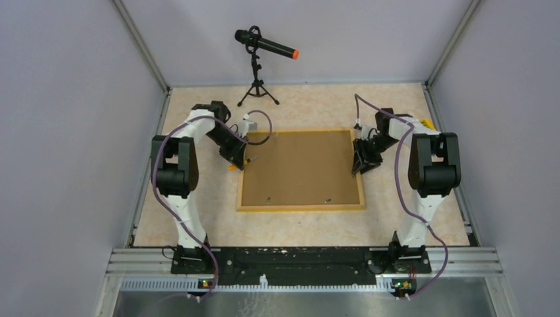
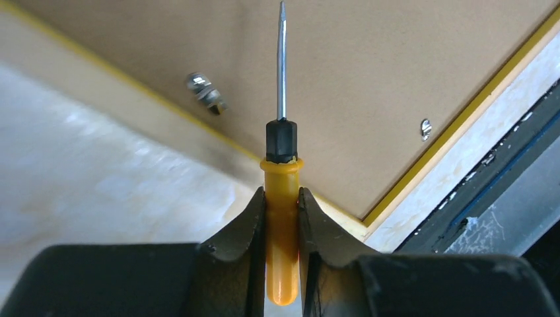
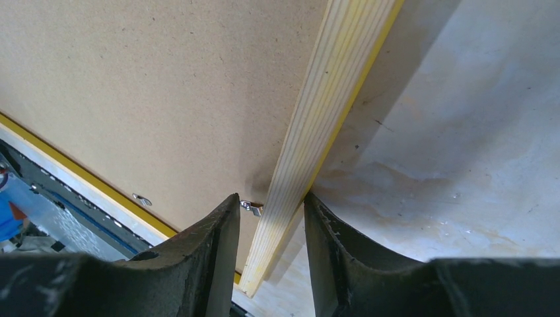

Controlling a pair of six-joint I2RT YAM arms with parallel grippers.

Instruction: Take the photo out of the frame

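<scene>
The frame [image 1: 300,172] lies face down in the middle of the table [image 1: 198,218], brown fibreboard back up, its long axis running across the table from the left arm's side to the right arm's; the photo is hidden beneath that backing. Small metal clips [image 2: 206,92] sit along the inner edges. The main risk, as I judge it, is the screwdriver [image 2: 282,99] skating off a clip and gouging the board, or levering the frame sideways if it is not steadied. The left gripper [image 2: 282,195] pinches the screwdriver's orange handle, blade pointing out over the backing near the frame's corner. The right gripper [image 3: 271,198] straddles the pale wood rail [image 3: 330,99], jaws spread either side with a sliver of gap on the inner side, so an unclamped frame could shift.
</scene>
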